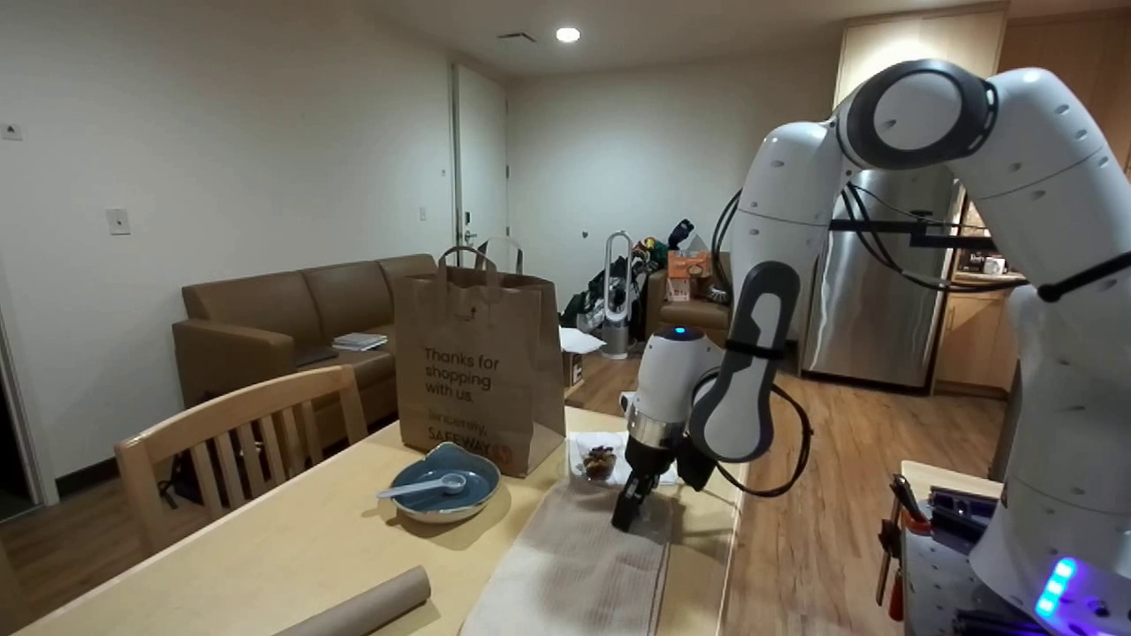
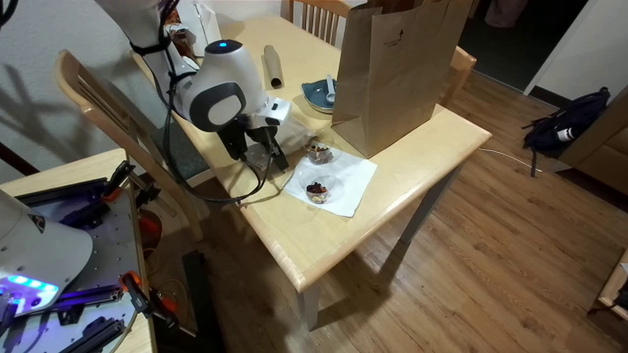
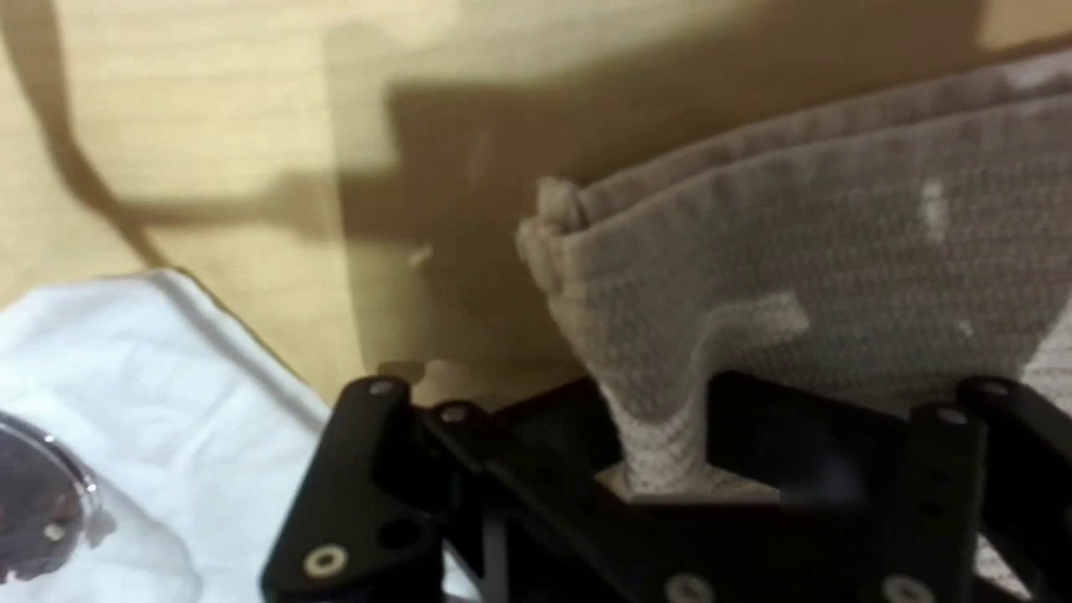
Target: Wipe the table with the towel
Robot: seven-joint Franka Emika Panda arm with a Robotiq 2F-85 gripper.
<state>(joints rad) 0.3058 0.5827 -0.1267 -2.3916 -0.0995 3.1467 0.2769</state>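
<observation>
Currently, the gripper (image 3: 663, 440) pinches a bunched fold of the towel (image 1: 583, 556), which lies near the robot-side edge of the table (image 1: 292, 548). Toward the corner ending that edge, a white napkin (image 2: 349, 198) supports two clear cups (image 2: 318, 194). A paper bag (image 1: 482, 362) stands at the opposite edge, near a blue dish (image 1: 461, 506). Beyond stand a brown sofa (image 1: 256, 305) and a steel refrigerator (image 1: 875, 300).

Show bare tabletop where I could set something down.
Free: the tabletop strip between its end edge and the napkin and paper bag; in an exterior view, also the stretch between bowl, cardboard tube and the chair at the edge. Crowded: claw, towel, napkin and two cups bunch together; paper bag and bowl sit close.
</observation>
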